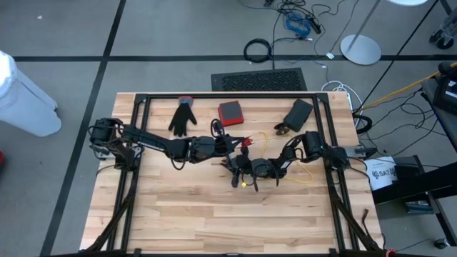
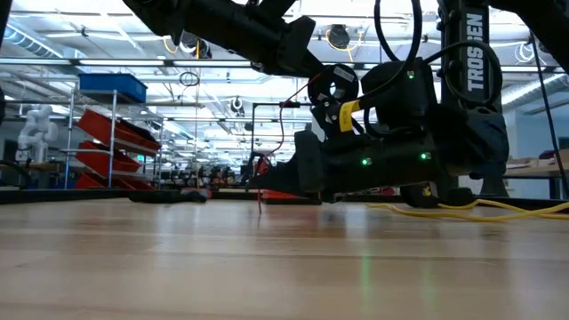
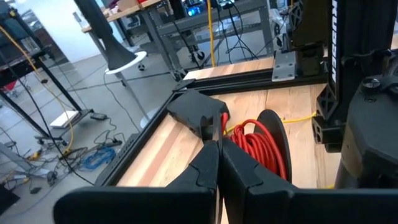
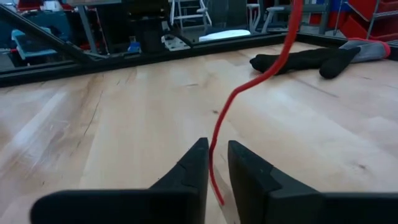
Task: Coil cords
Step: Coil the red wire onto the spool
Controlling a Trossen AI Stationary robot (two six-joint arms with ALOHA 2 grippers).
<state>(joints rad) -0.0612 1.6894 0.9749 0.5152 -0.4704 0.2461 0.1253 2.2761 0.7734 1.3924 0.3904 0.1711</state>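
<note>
At the centre of the wooden tabletop (image 1: 214, 214), seen from above, two dark robot arms meet over a tangle of cords. From the left of the frame, the left hand (image 1: 230, 143) reaches in with its fingers pressed together; its wrist camera shows a coil of red cord (image 3: 258, 146) just past the fingertips, though whether any strand is pinched between them cannot be told. From the right, the right hand (image 4: 213, 163) sits low over the wood with its fingers a narrow gap apart, and a single red strand (image 4: 249, 81) runs down through that gap, seemingly so the cord can be guided or drawn as the coil is formed. That strand's long axis runs nearly upright, climbing from between the fingers toward the top of the wrist frame, where it bends to the right. A yellow cord (image 1: 303, 176) lies loosely on the tabletop toward the right of the overhead frame, running roughly left to right, not yet gathered. Near the upper edge of the tabletop rest a black glove (image 1: 183, 118), a small red box (image 1: 230, 112) and a dark case (image 1: 297, 113), apart from the work.
</note>
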